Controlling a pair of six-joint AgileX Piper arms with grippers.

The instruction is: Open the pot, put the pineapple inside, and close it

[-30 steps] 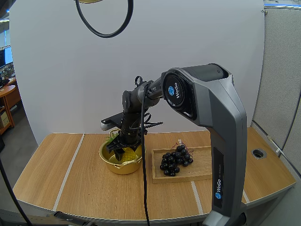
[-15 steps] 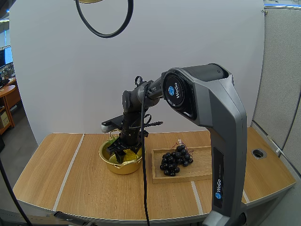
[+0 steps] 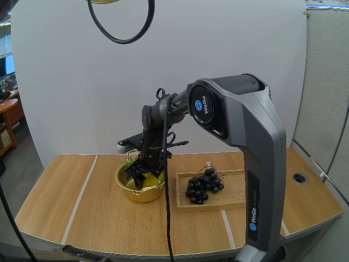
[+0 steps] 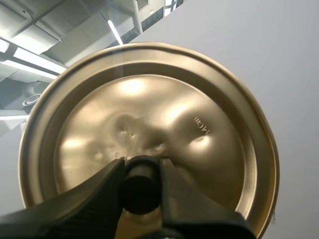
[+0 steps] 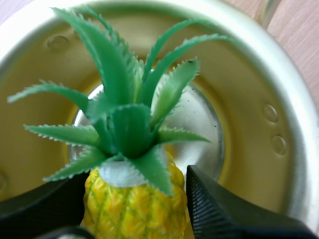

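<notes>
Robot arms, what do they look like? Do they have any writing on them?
The right arm is a chunky grey shell with rounded corners and black joints. It carries a round blue WeGo badge and white WeGo lettering lower down. The right end effector has two black fingers with ribbed inner faces. The left end effector is black too.

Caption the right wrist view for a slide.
Right claw grips a yellow, green-leaved toy pineapple inside the shiny gold metal pot.
</notes>
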